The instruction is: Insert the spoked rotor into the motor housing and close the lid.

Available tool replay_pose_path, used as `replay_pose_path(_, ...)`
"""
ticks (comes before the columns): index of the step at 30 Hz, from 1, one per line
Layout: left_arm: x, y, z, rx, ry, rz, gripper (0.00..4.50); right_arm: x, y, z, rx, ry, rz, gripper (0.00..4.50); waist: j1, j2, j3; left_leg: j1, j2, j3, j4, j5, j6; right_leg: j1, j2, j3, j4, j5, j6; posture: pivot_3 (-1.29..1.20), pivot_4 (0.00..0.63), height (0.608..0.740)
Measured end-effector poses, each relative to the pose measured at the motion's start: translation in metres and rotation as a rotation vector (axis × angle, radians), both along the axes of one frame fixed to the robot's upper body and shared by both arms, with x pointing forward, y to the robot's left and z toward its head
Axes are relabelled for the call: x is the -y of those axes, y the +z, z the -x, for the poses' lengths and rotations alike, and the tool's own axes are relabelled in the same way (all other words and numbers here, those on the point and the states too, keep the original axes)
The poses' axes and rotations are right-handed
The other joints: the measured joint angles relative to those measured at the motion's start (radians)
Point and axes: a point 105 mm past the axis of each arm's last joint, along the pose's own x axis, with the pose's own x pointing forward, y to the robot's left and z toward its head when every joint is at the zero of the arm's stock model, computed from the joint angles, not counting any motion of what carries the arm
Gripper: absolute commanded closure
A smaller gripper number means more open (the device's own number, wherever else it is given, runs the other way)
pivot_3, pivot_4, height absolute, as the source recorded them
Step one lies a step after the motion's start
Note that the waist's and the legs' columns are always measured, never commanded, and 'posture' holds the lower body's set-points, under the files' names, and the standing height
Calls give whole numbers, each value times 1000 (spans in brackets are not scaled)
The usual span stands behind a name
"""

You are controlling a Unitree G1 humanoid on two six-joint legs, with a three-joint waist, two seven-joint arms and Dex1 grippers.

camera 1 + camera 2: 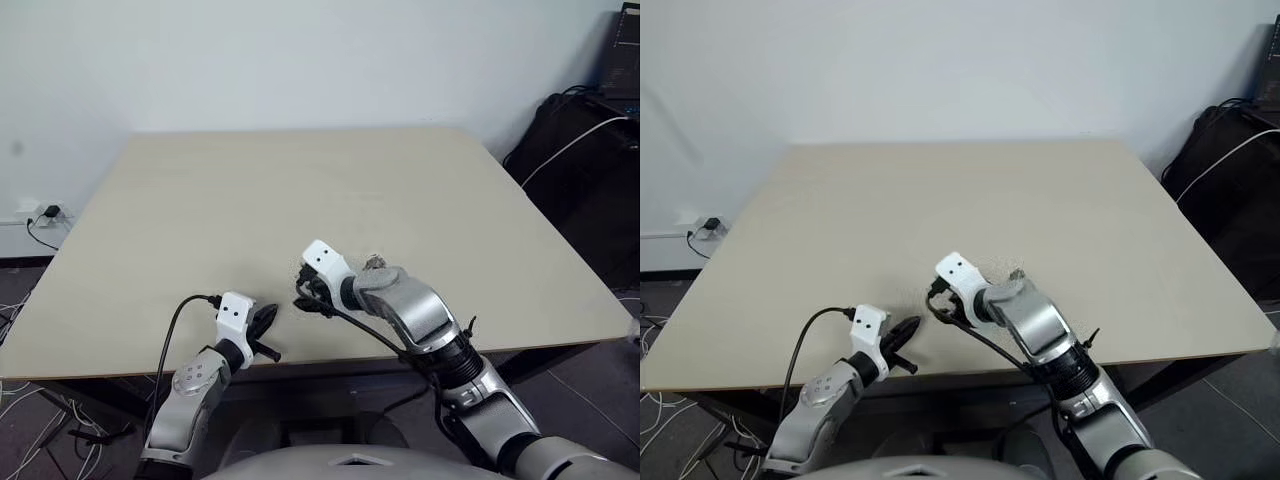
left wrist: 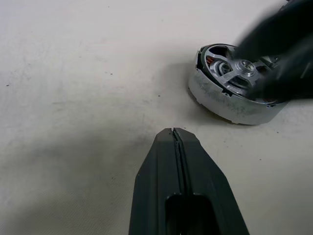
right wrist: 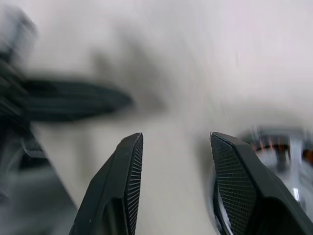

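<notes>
Motor housing [image 2: 234, 93] sits on the pale table [image 1: 300, 190], a squat round metal cup with a scuffed silver wall. Spoked rotor [image 2: 239, 71] lies in its mouth: silver spokes run to a central hub, copper-brown windings showing between them at the housing's 10 o'clock side. In the head views the housing is mostly hidden behind the right wrist; a bit of metal shows at the wrist's 1 o'clock. Right gripper [image 3: 176, 147] is just over the housing, fingers spread apart with bare table between them, nothing pinched; one finger [image 3: 239, 191] overlaps the housing's rim, contact or not I cannot tell. From the left wrist view the right gripper is a dark blurred shape across the housing's top. Left gripper [image 2: 175, 132] rests low near the table's front edge, at about 8 o'clock from the housing and near it without touching, fingers pressed together, empty. Beyond the table: white wall, a wall socket [image 1: 48, 212] with a plug at far left, dark bag [image 1: 580, 170] with a white cable at far right.
</notes>
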Motion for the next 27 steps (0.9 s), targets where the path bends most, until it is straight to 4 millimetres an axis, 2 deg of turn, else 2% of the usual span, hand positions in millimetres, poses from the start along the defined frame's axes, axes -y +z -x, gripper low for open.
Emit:
replay_pose_path(3,0,1,-1,3,-2,0,4500,-15,36,-7,135,-4,-124,2157,0,0,0,0,0,-1,0,0,0,0,1,-1,0,0,1,0,0,740)
replay_pose_path(6,1,1,-1,4,-5,0,4500,-13,67,-23,329,-76,-169,2781,1,0,0,0,-1,-2,0,0,-1,1,2,-3,0,0,1,0,0,740)
replay_pose_path(8,1,1,-1,3,-6,0,4500,3,76,-37,443,-170,-127,3404,3,0,0,0,-3,-2,0,0,-1,1,1,-3,0,0,1,0,0,740)
replay_pose_path(11,1,0,0,-1,-6,-2,4500,51,85,-62,605,-354,17,4434,5,0,0,0,-4,-1,0,-1,-2,1,0,-2,-1,-1,0,0,0,740)
replay_pose_path(13,1,-1,0,-6,-7,-3,4500,84,88,-70,667,-453,116,4474,3,0,0,-1,-3,-1,-1,0,0,1,1,-1,-1,-1,0,0,0,740)
replay_pose_path(15,2,-1,1,-8,-13,-1,4500,117,79,-72,679,-520,242,4474,4,0,0,-1,-2,-1,-1,0,0,2,1,-2,-1,-2,-1,0,0,740)
replay_pose_path(18,2,-1,1,-10,-14,-3,4500,161,50,-66,583,-588,411,4474,6,1,1,-3,-1,-1,-1,1,0,3,0,-1,0,-4,-5,0,0,740)
replay_pose_path(21,3,0,1,-8,-21,-3,4500,185,22,-46,450,-523,525,4474,5,1,1,-3,0,-1,-1,1,1,3,1,-2,0,-4,-5,0,0,740)
replay_pose_path(22,4,1,0,-6,-26,-3,4500,188,12,-34,392,-465,541,4474,5,1,1,-3,0,-1,-1,1,1,3,2,-2,-1,-5,-4,0,0,740)
replay_pose_path(24,4,2,-1,-3,-31,-7,4500,181,-3,-16,295,-368,508,4474,1,1,1,-2,0,-1,-1,1,1,4,2,-2,-1,-8,0,0,0,740)
replay_pose_path(27,7,6,-4,12,-50,-3,4500,153,-11,7,205,-228,379,4474,0,0,3,-1,0,-1,0,1,2,6,3,-2,0,-8,3,0,0,740)
